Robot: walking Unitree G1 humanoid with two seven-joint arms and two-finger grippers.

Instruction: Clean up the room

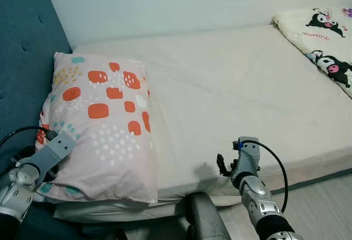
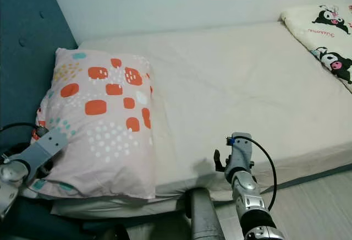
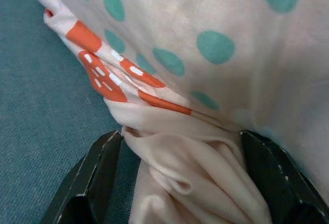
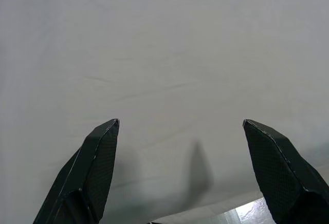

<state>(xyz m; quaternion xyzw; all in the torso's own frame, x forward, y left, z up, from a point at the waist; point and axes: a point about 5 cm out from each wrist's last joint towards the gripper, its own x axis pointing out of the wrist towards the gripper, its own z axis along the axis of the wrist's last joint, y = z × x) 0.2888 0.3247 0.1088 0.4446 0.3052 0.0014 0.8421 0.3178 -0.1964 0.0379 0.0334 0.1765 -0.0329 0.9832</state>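
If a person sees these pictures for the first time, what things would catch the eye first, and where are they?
First comes the pillow with orange and teal spots, lying at the left end of the bed beside the blue headboard. The left pincer has bunched pillow fabric between its fingers at the near corner. At the far right lies a blanket with black cartoon figures, and the right pincer hangs open over the bare sheet.

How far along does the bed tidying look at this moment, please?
Looks done: the pillow lies flat at the head of the mattress, beside the blue headboard. In hand: the left gripper has a bunch of the pillow's corner fabric between its fingers. The right gripper hovers open over the bare sheet. Left: the cartoon-print blanket sits bunched at the far end.
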